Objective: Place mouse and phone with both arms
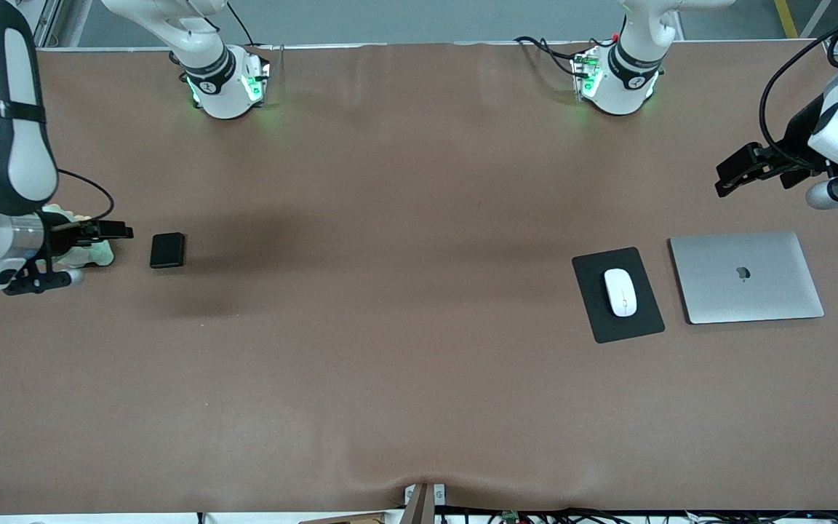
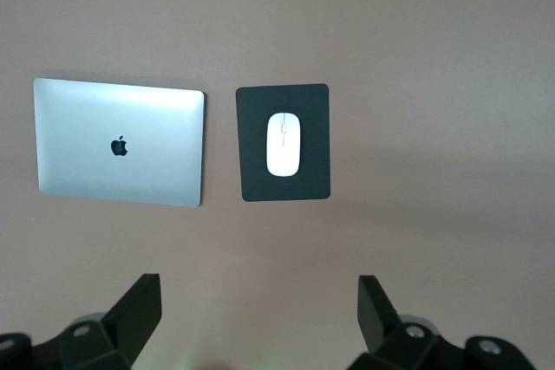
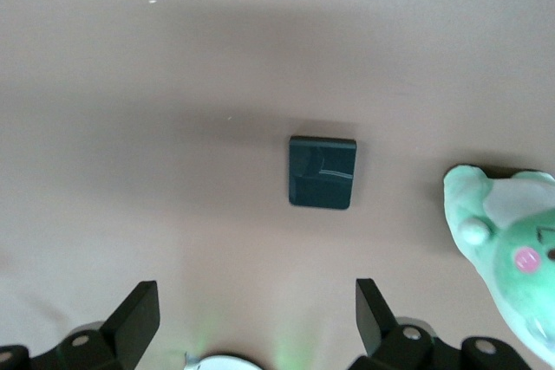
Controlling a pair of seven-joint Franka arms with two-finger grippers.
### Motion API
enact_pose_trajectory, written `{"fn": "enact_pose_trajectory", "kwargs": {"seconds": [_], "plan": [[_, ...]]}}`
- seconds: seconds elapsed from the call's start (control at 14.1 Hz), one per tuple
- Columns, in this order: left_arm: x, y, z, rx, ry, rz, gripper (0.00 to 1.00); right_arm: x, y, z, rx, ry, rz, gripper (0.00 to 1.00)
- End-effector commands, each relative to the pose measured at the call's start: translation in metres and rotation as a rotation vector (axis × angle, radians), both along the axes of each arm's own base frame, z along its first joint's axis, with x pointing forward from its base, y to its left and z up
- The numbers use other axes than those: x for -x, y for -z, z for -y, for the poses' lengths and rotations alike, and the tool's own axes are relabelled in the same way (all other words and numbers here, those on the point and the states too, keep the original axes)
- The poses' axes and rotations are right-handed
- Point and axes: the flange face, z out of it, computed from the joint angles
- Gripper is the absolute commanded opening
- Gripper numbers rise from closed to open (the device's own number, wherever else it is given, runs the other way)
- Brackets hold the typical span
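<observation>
The mouse [image 1: 620,292] is a small white glossy oval with a thin grey line along its top. It lies flat on the black mouse pad [image 1: 644,322], roughly at the pad's middle, with bare pad showing all round it. The pad is the landmark here: a closed silver laptop [image 1: 746,276] with a dark logo lies just beside the pad, toward the left arm's end of the table, the two apart by a narrow strip of brown table [image 1: 419,378].

The phone [image 1: 167,249] is a small black slab with rounded corners, its face shiny in the right wrist view [image 3: 322,172]. It lies flat on the table well apart from the mouse pad, toward the right arm's end.

The left gripper [image 1: 733,173] hangs in the air over bare table toward the left arm's end from the pad, well apart from the mouse; in the left wrist view its fingers [image 2: 139,309] stand wide apart with nothing between them, and the mouse [image 2: 283,144] and pad [image 2: 312,188] show clear of them.

The right gripper [image 1: 110,231] is high in the air, well apart from the phone, over a pale green plush toy [image 1: 101,252]. Its fingers [image 3: 137,316] are spread wide and empty, and the toy [image 3: 507,253] sits near the phone
</observation>
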Motion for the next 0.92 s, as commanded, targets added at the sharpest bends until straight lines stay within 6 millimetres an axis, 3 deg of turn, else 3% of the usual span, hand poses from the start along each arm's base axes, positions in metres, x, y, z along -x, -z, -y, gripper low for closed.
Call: {"fn": "enact_pose_trajectory", "kwargs": {"seconds": [0.0,0.14,0.28,0.5,0.64,0.85], "plan": [[0.004,-0.005,-0.004,-0.032,0.026,0.008,1.0,-0.013,-0.041,-0.016,0.01,-0.049,-0.022,1.0],[0.005,-0.005,-0.005,-0.037,0.045,0.008,1.0,-0.016,-0.053,-0.015,0.026,-0.055,-0.002,1.0],[0.006,-0.008,-0.006,-0.046,0.049,0.014,1.0,-0.02,-0.094,-0.018,0.082,-0.078,0.037,1.0],[0.006,-0.011,-0.006,-0.048,0.048,0.02,1.0,-0.013,-0.145,-0.002,0.029,-0.048,0.053,1.0],[0.005,-0.016,-0.009,-0.047,0.043,0.032,1.0,-0.011,-0.176,-0.023,0.008,-0.084,0.08,1.0],[0.005,-0.019,-0.009,-0.046,0.037,0.037,1.0,0.006,-0.213,-0.031,0.008,-0.097,0.121,1.0]]}}
